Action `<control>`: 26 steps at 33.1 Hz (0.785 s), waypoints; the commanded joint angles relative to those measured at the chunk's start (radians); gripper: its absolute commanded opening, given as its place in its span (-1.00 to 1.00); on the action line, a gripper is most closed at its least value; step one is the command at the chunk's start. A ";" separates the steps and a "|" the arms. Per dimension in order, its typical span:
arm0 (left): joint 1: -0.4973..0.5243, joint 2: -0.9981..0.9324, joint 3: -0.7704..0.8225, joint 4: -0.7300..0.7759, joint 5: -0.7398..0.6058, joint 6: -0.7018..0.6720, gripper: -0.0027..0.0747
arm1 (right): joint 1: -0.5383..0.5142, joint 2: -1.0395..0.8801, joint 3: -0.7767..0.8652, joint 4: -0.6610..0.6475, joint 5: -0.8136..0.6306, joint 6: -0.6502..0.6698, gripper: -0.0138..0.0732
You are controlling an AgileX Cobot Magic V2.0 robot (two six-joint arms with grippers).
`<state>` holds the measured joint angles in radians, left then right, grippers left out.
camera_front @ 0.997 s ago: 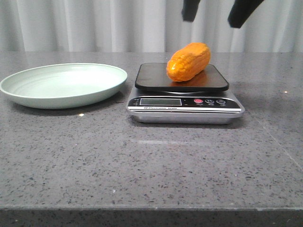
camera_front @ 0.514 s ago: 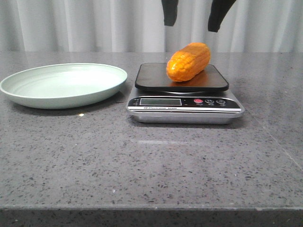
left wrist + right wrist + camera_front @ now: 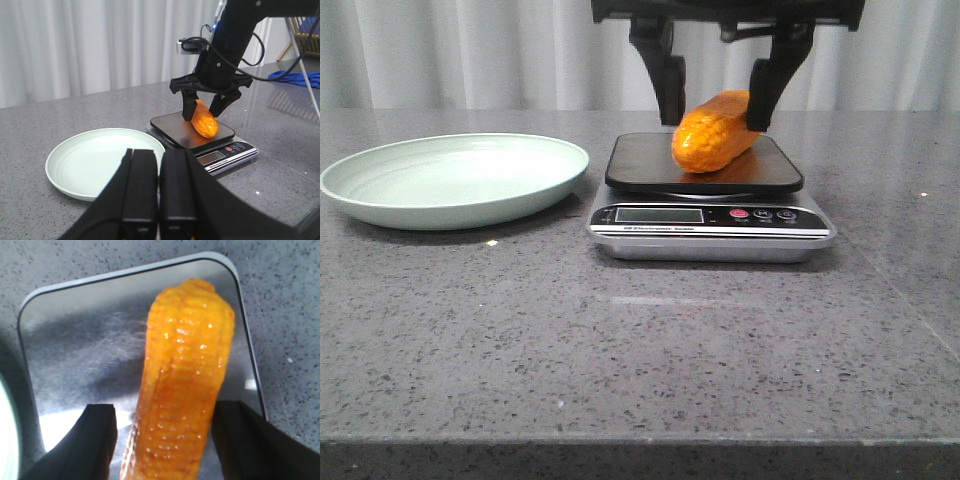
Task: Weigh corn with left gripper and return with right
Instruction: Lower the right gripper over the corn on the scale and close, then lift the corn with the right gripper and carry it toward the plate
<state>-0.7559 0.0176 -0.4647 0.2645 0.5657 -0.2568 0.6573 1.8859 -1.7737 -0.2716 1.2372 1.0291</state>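
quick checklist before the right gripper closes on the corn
1. Corn lying on the scale platform: ok.
2. Right gripper open, one finger on each side of the corn: ok, seen in front and right wrist views.
3. Fingers level with the corn's sides: ok, though whether they already touch it cannot be told.
4. Left gripper out of the way, shut and back from the scale: ok.
5. Plate bare and ready for the return: ok.
6. Scale reading taken: cannot tell, display is unreadable.
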 commanded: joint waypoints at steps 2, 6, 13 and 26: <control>-0.006 0.017 -0.024 0.007 -0.078 0.001 -0.58 | -0.013 -0.034 -0.030 -0.033 0.107 -0.003 0.49; -0.006 0.017 -0.024 0.007 -0.078 0.001 -0.58 | -0.017 -0.026 -0.030 -0.023 0.107 -0.004 0.48; -0.006 0.017 -0.024 0.007 -0.078 0.001 -0.58 | -0.017 -0.018 -0.030 -0.023 0.094 -0.027 -0.07; -0.006 0.017 -0.024 0.007 -0.078 0.001 -0.58 | 0.090 -0.018 -0.101 0.061 -0.131 -0.245 -0.35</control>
<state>-0.7559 0.0176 -0.4647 0.2645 0.5657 -0.2568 0.7181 1.9210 -1.8363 -0.2107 1.2026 0.8212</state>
